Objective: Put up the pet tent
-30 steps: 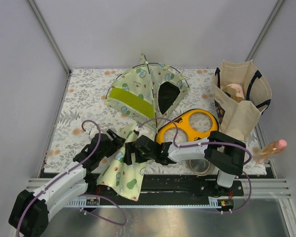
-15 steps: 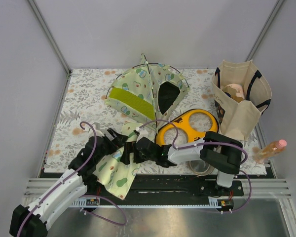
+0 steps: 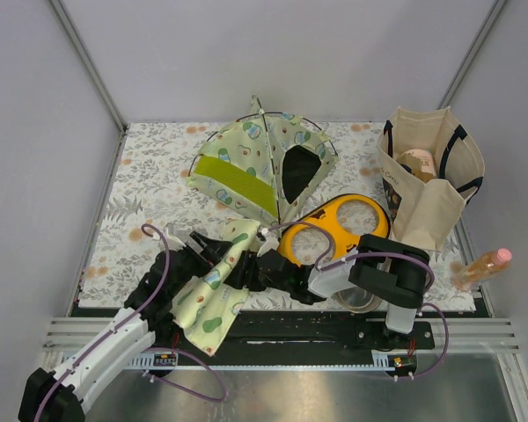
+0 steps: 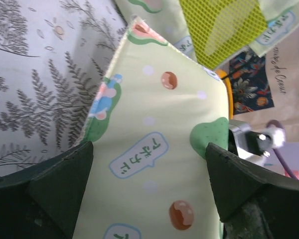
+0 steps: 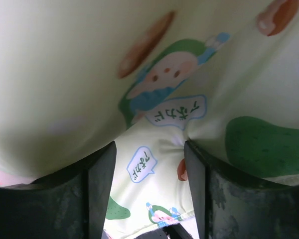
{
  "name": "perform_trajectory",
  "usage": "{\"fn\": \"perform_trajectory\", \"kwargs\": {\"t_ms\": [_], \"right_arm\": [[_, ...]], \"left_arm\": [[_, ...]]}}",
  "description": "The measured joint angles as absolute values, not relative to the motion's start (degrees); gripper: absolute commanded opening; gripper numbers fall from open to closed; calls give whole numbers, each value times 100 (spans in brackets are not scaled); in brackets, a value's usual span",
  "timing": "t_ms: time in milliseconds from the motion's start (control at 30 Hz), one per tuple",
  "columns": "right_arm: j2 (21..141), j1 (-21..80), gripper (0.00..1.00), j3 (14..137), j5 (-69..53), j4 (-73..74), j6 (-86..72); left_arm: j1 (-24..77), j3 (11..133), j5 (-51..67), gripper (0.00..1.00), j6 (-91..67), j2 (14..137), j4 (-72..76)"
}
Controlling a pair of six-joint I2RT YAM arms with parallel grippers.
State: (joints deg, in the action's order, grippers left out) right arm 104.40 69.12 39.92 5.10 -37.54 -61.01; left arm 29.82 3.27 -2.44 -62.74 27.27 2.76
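Observation:
The pet tent point(image 3: 260, 167) stands at the back centre, with lime panels and black poles, and neither gripper touches it. A flat mat of matching avocado print point(image 3: 213, 294) hangs between my grippers at the table's front edge. My right gripper point(image 3: 262, 268) is closing on the mat's right edge, and the fabric puckers between its fingers in the right wrist view point(image 5: 149, 149). My left gripper point(image 3: 202, 257) is open at the mat's left side. In the left wrist view point(image 4: 148, 149) the mat point(image 4: 154, 124) lies across the wide gap between its fingers.
An orange two-bowl feeder point(image 3: 334, 224) lies just right of the grippers, with a metal bowl point(image 3: 356, 297) in front of it. A canvas tote bag point(image 3: 427, 176) stands at the back right and a bottle point(image 3: 484, 264) lies at the right edge. A floral cloth point(image 3: 150, 185) covers the table.
The mat's front end has shifted left, and the mat still hangs between the grippers. My left gripper has moved in onto its left side. My right gripper has closed partway on it.

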Motion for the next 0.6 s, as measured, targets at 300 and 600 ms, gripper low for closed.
{"fn": "perform_trajectory", "kwargs": {"t_ms": [300, 600], "right_arm": [[10398, 6866, 73, 3861, 504, -3809, -6602], [10213, 6722, 72, 3983, 222, -3295, -6731]], "left_arm": [[3039, 495, 130, 99, -5653, 2185, -189], [3041, 637, 685, 90, -5076, 2639, -242]]}}
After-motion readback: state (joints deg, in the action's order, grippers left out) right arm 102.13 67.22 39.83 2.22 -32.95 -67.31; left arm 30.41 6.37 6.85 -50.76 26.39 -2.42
